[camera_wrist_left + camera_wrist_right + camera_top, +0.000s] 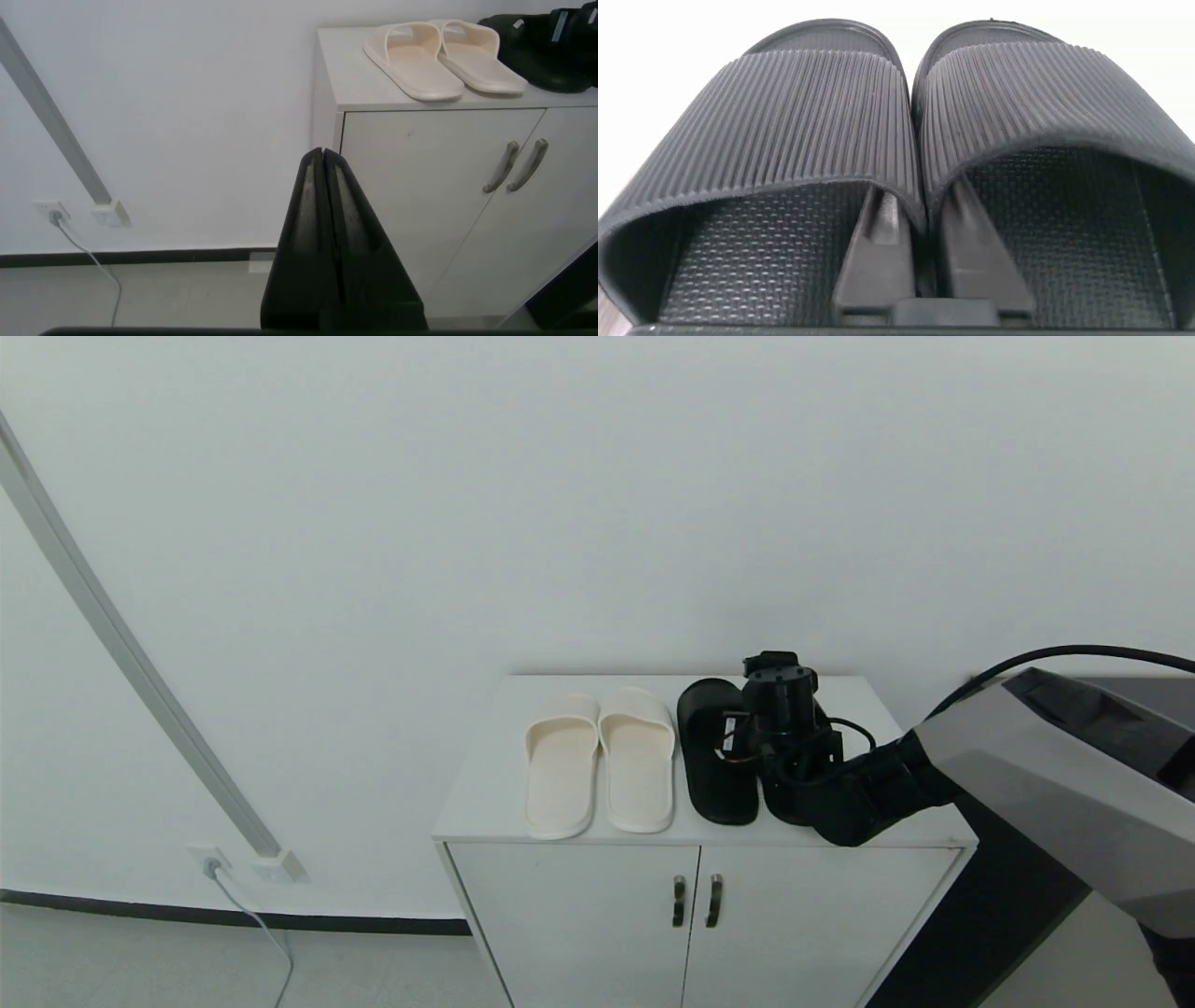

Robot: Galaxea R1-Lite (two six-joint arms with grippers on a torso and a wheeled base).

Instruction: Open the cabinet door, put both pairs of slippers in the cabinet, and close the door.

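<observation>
Slippers number four, all on the cabinet (481, 793) top: two white slippers (560, 765) at nine o'clock of two black slippers (714, 756). Right gripper (918, 191) pinches the black pair's adjoining inner sides, one finger inside each. Left gripper (323, 154) is closed, empty. Both doors (579, 924) are closed.
</observation>
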